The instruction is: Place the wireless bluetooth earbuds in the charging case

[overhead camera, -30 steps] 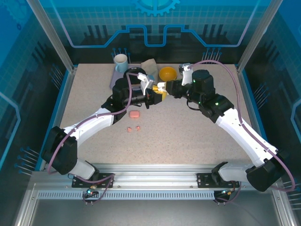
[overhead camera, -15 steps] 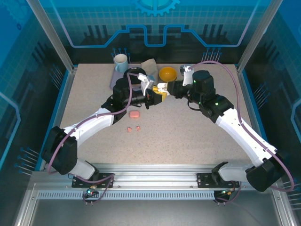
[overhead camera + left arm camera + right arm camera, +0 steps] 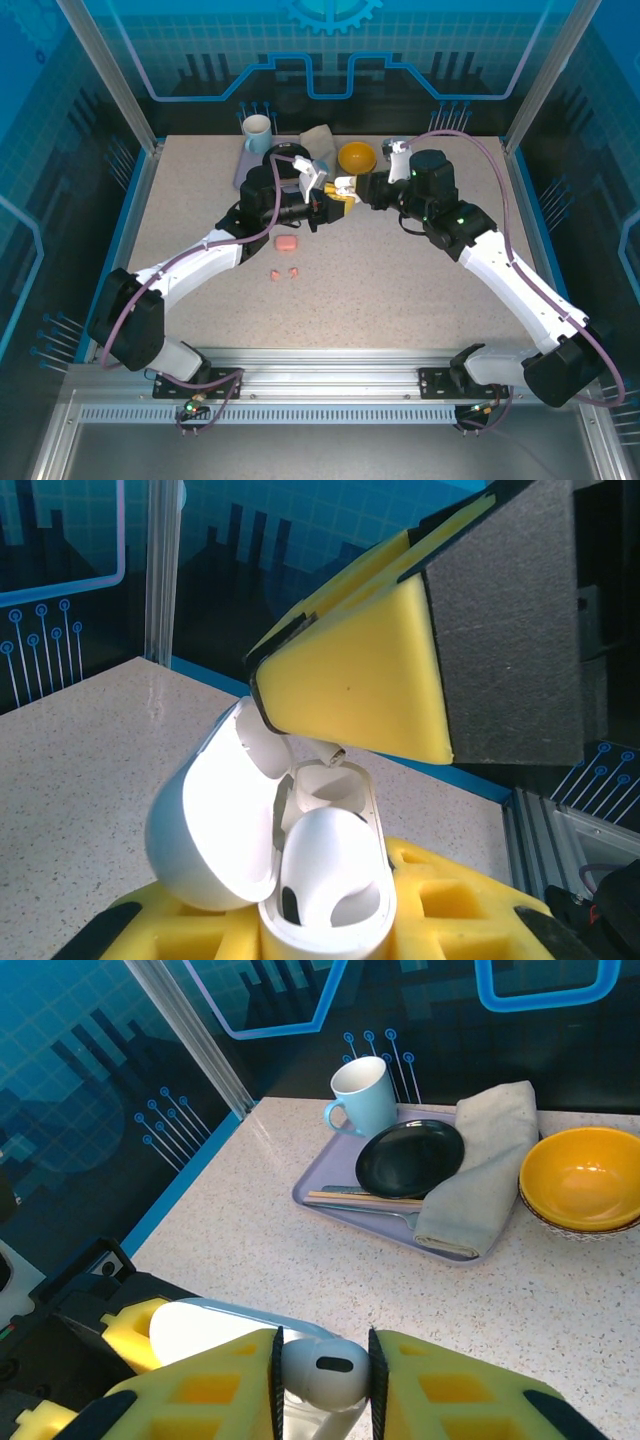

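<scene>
the white charging case (image 3: 215,820) stands open above the desk (image 3: 400,280), lid swung to the left, its base gripped in the left claw (image 3: 325,935). one white earbud (image 3: 335,865) looks seated in its near slot. a second white earbud (image 3: 322,1368) is pinched in the right claw (image 3: 322,1388), just over the case. two salmon-pink earbuds (image 3: 275,274) (image 3: 293,271) lie side by side on the desk, near a closed pink case (image 3: 287,244).

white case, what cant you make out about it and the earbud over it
- Left wrist: a yellow pad of the right gripper covers most of the white earbud; whether its stem sits in a slot of the white case is unclear.
- Right wrist: that earbud and the fingers hide the slots; the bottom edge cuts the case.
- Top external: where the left gripper holds the case, the earbud is too small.
</scene>
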Available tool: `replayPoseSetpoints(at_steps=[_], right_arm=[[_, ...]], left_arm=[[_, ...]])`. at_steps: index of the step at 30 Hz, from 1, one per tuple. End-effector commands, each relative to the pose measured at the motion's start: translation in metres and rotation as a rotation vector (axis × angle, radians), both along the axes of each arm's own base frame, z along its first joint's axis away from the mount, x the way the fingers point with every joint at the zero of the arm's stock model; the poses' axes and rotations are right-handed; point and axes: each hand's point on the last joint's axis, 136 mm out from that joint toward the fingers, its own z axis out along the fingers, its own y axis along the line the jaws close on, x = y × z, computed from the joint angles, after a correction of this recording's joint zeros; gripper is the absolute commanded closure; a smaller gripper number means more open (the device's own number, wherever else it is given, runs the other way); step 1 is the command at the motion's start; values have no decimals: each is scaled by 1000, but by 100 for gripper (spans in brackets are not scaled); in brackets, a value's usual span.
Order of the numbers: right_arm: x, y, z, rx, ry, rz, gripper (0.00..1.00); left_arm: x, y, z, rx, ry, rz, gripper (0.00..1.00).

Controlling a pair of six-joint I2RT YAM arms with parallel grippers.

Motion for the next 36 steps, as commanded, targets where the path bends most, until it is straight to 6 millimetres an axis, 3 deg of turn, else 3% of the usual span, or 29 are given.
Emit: replayPoseSetpoints(at_steps=[1,9,20,36], right_arm=[[-3,8,4,10,-16,38,72],[-7,14,-3,-14,-17,59,72],[-26,29,-12,-119,-68,130,71],[-31,36,3,-112,-103,139,60]], left_arm=[[-5,-4,21,-29,-69,-27,100],[-3,-3,23,-32,-79,-13,100],[-1,-2,26,-36,-92,3,100],[0,-2,19,-38,-79,0,100]])
